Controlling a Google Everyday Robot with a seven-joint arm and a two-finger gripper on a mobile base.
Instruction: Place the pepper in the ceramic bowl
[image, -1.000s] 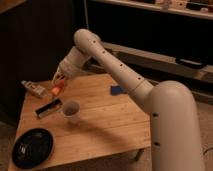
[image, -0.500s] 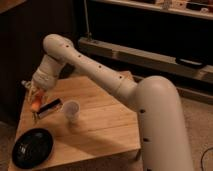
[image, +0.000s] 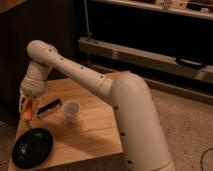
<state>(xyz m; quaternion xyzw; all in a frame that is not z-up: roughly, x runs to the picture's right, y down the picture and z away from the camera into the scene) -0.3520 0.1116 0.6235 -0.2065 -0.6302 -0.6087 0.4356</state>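
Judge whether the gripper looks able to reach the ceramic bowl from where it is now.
Probably yes. The gripper, holding the pepper, hangs just beyond the ceramic bowl with nothing between them; the cup stands off to the side.

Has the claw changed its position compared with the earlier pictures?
Yes. The claw, holding the pepper, went left, away from the plastic cup, which stayed put, and came nearer the ceramic bowl.

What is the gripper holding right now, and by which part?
The gripper holds the pepper over the table edge, short of the ceramic bowl. Which part it grips cannot be told.
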